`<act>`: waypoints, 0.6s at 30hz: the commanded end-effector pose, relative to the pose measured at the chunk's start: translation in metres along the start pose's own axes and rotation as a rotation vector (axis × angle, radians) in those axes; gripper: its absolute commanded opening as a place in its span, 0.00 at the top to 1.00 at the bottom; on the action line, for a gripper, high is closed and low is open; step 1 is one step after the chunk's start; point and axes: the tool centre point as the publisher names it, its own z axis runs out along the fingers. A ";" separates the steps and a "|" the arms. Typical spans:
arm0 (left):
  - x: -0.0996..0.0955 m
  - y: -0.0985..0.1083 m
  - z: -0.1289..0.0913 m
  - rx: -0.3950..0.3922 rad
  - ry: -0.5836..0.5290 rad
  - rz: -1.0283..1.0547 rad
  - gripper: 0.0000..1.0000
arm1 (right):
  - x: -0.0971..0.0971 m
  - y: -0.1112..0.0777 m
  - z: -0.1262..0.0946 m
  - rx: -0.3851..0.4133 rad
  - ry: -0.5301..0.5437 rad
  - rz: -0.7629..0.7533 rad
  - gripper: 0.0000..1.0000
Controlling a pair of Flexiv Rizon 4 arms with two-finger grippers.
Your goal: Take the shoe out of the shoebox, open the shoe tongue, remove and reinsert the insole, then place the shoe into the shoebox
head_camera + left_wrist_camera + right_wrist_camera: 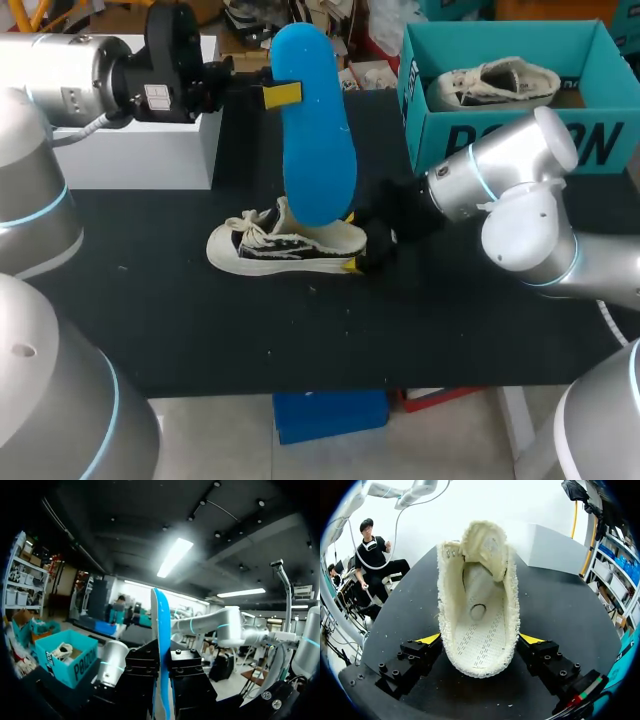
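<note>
My left gripper point(283, 95) is shut on a blue insole point(305, 130) and holds it upright above the table. In the left wrist view the insole point(161, 630) shows edge-on between the fingers of the left gripper point(162, 662). Under it a black and cream shoe point(270, 245) lies on the black table, toe toward my left arm. My right gripper point(352, 240) is at its heel. In the right wrist view the right gripper point(480, 640) is open, its yellow fingertips point(431, 639) close beside the heel of the shoe point(477, 605). The tongue is folded forward and the inside is bare.
A teal shoebox point(500, 135) stands at the back right with a second cream shoe point(495, 83) inside; it also shows in the left wrist view as the shoebox point(75, 662). A white box point(140, 150) sits at the back left. The black table point(300, 330) stretches forward.
</note>
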 end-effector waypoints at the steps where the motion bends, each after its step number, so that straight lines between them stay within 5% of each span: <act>1: 0.000 0.001 0.001 0.001 -0.003 0.001 1.00 | 0.003 0.009 -0.009 0.070 0.009 -0.002 0.00; 18: 0.000 0.001 0.001 0.001 -0.003 0.001 1.00 | 0.009 0.024 -0.034 0.352 -0.002 -0.011 0.00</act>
